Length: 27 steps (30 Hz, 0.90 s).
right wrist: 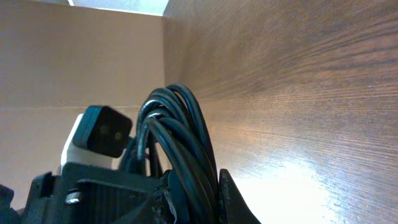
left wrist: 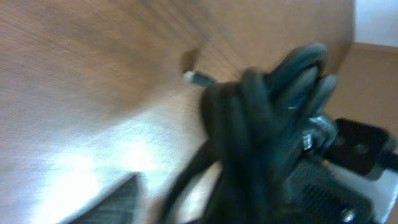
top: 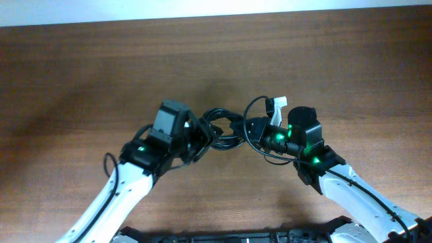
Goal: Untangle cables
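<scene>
The cables (top: 226, 131) are a knotted clump of thin black cords between my two grippers at the table's middle. The cord looping up to a light-coloured part is my right arm's own camera cable. My right gripper (top: 255, 131) is shut on several strands of the cables (right wrist: 186, 143), which pass between its fingers (right wrist: 205, 199). My left gripper (top: 202, 135) sits at the clump's left side. In the blurred left wrist view the cables (left wrist: 267, 124) fill the right half and a small plug end (left wrist: 196, 78) hangs from them above the table. One left finger (left wrist: 115, 199) stands apart from the cords; the other is hidden.
The wooden table (top: 216, 54) extends all round the clump. The left arm's wrist camera (right wrist: 99, 134) shows close behind the cables in the right wrist view. The right arm's black body (left wrist: 360, 146) shows close behind them in the left wrist view.
</scene>
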### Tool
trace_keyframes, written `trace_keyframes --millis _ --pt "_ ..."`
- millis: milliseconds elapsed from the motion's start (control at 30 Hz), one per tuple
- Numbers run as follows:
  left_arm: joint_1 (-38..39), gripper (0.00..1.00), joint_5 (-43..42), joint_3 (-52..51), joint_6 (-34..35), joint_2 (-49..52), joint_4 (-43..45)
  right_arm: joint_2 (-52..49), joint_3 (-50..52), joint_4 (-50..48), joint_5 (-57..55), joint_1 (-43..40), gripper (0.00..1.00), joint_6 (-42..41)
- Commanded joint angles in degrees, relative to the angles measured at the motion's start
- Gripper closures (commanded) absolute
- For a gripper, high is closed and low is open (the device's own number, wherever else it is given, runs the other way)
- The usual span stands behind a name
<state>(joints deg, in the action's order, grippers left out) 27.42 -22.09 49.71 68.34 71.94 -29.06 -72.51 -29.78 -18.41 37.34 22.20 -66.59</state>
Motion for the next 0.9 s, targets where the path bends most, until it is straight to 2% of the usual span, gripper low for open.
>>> trace_keyframes --millis 0,33,100,133,167,200,267,367,433,467,567,667,733,800,867 --pt "1.31 1.0 0.85 0.59 4.33 3.98 6.38 0.13 -0.59 -0.85 -0.98 0.35 0.95 -1.62" --pt "1.27 1.0 0.98 0.59 4.31 3.96 7.43 0.13 -0.59 -0.57 -0.98 0.35 0.88 -1.25" --pt "0.94 1.0 1.46 0.61 3.17 3.85 9.03 0.13 -0.55 -0.26 -0.04 0.2 0.6 2.43" --pt "-0.15 1.0 2.29 0.61 -0.55 3.85 9.05 0.13 -0.55 -0.26 2.21 -0.15 0.4 6.86" --pt "-1.29 1.0 2.49 0.61 -4.42 3.85 9.05 0.13 -0.55 -0.22 5.09 -0.66 0.3 9.81" --pt "-3.8 1.0 2.01 0.61 -10.27 3.85 8.81 0.13 -0.55 0.39 8.55 -1.49 0.26 13.09" --pt "-9.84 1.0 -1.27 0.61 -22.29 3.78 8.83 0.13 -0.55 2.86 17.86 -4.35 0.23 22.27" --pt "-17.77 1.0 -10.29 0.61 -33.75 3.8 7.1 0.13 -0.55 11.61 35.58 -12.24 0.19 36.48" --pt "-21.4 1.0 -18.05 0.61 -43.25 3.8 6.67 0.13 -0.57 11.87 41.18 -18.01 0.16 37.07" --pt "-22.01 1.0 -21.59 0.61 -48.87 3.8 6.49 0.13 -0.57 10.73 41.35 -20.61 0.14 37.03" --pt "-20.94 1.0 -27.23 0.59 -59.56 3.8 5.6 0.13 -0.57 4.92 40.54 -23.87 0.13 35.06" --pt "-18.93 1.0 -29.59 0.59 -64.0 3.8 5.6 0.13 -0.57 0.13 39.1 -22.67 0.13 33.14" --pt "-18.32 1.0 -29.62 0.59 -65.46 3.8 5.64 0.13 -0.55 0.11 38.45 -20.28 0.05 33.99" --pt "-18.29 1.0 -30.42 0.59 -66.88 3.8 5.64 0.13 -0.55 0.13 37.05 -16.65 0.05 36.81" --pt "-18.32 1.0 -37.99 0.59 -71.97 3.8 5.62 0.13 -0.55 0.13 31.41 -12.96 0.05 36.81"
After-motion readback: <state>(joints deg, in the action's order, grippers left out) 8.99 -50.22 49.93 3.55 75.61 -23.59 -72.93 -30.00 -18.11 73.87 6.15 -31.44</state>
